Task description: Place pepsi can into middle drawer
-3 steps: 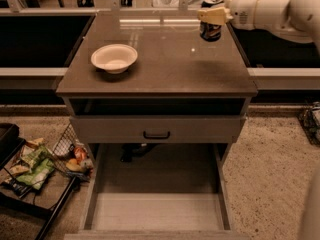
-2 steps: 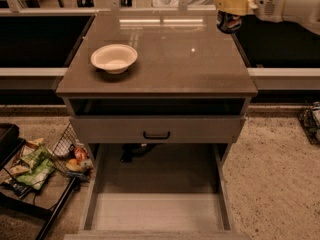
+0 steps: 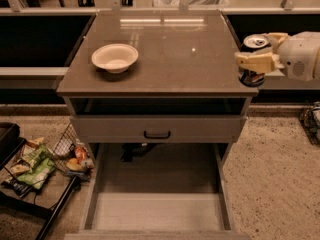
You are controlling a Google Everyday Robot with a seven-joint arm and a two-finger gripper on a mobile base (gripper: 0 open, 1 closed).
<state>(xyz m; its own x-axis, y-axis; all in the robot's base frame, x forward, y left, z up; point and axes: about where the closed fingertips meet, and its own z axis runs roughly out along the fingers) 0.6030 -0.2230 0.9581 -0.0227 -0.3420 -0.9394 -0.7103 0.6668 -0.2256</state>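
Tool (image 3: 258, 51) at the right edge of the table (image 3: 170, 64), clamped on the can (image 3: 255, 41): one finger crosses the can's near side, the other sits behind its silver top. The can stands upright in that grip, by the table's near right corner. The open drawer (image 3: 157, 211) lies low and nearer, to the left of the can. A white bowl (image 3: 115, 57) rests on the table's left part.

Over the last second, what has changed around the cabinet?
The gripper, shut on the pepsi can, carried it right and toward the camera, from the back of the cabinet top to beside its front right corner. The white bowl and the open middle drawer stayed as they were.
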